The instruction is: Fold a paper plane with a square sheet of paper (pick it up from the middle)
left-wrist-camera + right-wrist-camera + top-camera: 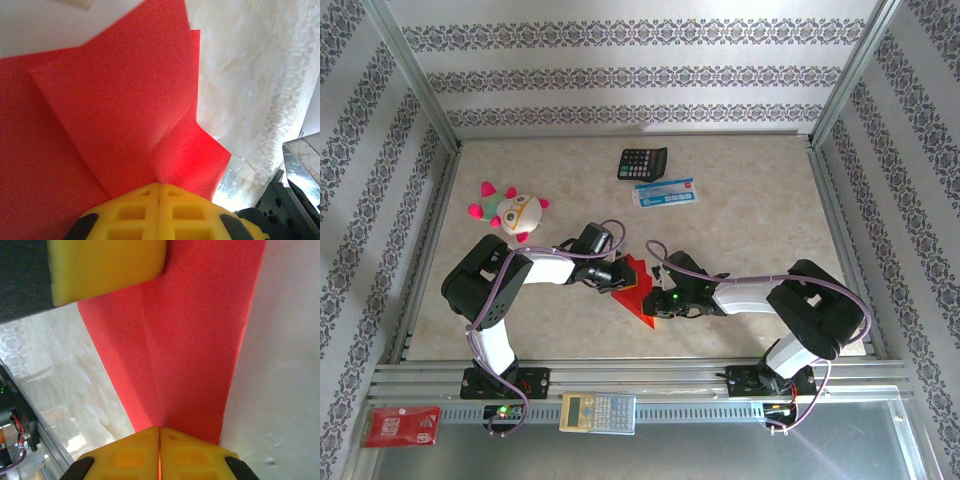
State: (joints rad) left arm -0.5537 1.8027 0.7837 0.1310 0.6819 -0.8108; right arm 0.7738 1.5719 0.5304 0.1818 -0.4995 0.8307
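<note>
The left claw (pixel 159 189) is clamped on the creased red paper sheet (pixel 120 130) fanning ahead of it; the right claw (pixel 160 432), opposite, grips it.

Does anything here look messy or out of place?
Nothing spilled or damaged. The thin red paper sheet, pinched by the left gripper and right gripper, looks askew: its folded layers overlap unevenly.

The left arm (pixel 490 290) and right arm (pixel 810 312) are black with white links, lilac cables (pixel 612 224), yellow fingers (pixel 135 210)
</note>
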